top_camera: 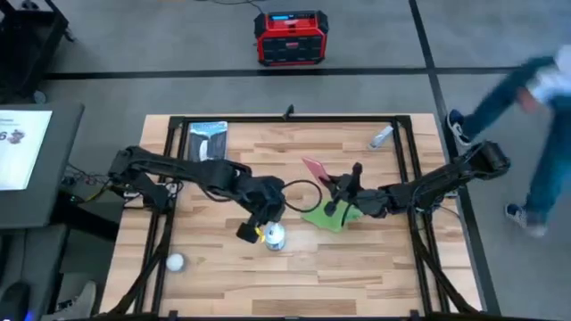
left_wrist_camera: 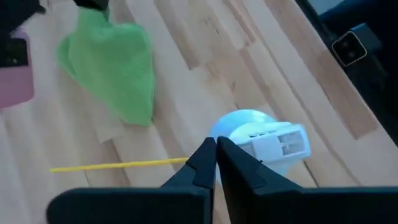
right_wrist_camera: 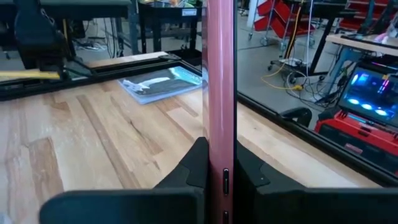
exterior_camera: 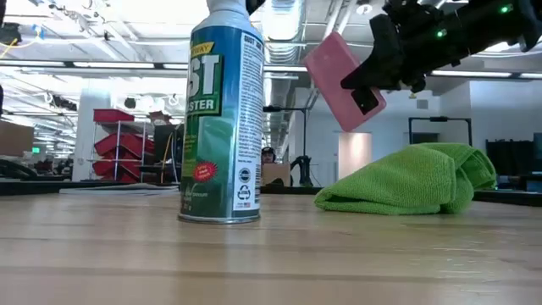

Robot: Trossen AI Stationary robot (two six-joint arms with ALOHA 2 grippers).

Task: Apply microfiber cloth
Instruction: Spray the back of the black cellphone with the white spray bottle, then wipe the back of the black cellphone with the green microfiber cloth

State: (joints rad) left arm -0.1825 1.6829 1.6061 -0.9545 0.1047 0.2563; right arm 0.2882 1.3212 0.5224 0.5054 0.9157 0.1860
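On the pale plank table (top_camera: 223, 276), the left gripper (top_camera: 248, 232) hovers with fingers pressed together, holding nothing, just beside a glossy cylindrical spray can (exterior_camera: 222, 110). Right of the can, the soft, crumpled green microfiber cloth (exterior_camera: 406, 180) lies on the wood. Above it the right gripper (top_camera: 337, 189) clamps a smooth pink phone (exterior_camera: 343, 79), tilted.

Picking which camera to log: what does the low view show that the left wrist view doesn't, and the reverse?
Only the low view shows the can's label. Only the left wrist view shows the left gripper, shut, over the can's white nozzle. Both show the cloth lying crumpled.
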